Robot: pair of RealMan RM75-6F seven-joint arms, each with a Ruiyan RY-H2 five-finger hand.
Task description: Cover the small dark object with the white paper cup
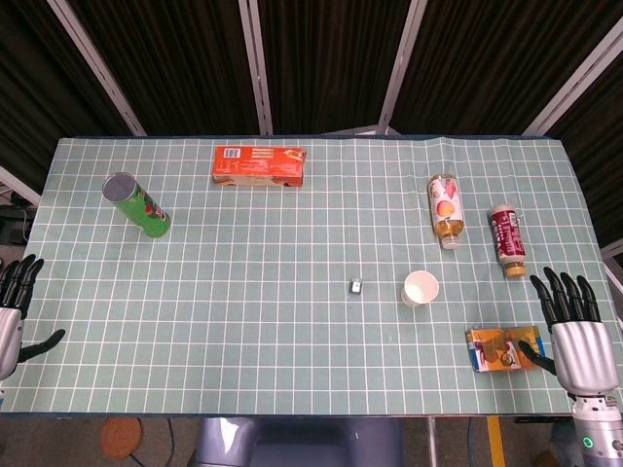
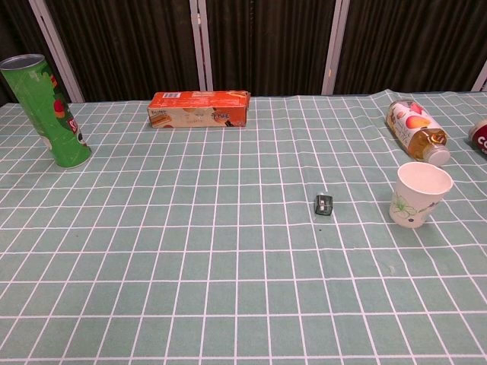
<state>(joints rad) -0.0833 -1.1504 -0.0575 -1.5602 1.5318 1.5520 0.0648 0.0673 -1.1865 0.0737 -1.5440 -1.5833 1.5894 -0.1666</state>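
I saw a green checked tablecloth [image 1: 292, 321] over the table and dark curtains [image 1: 321, 58] with pale poles [image 1: 258, 63] behind.

The white paper cup [image 1: 421, 288] [image 2: 420, 195] stood upright on its base, mouth open to the ceiling, on the green checked cloth in front of me and somewhat to my right. A faint leafy print showed on its side wall in my chest view. The small dark object [image 1: 357, 285] [image 2: 325, 204] lay flat on the cloth near the cup, to its left and apart from it, uncovered. It looked blocky, with a paler patch on top.
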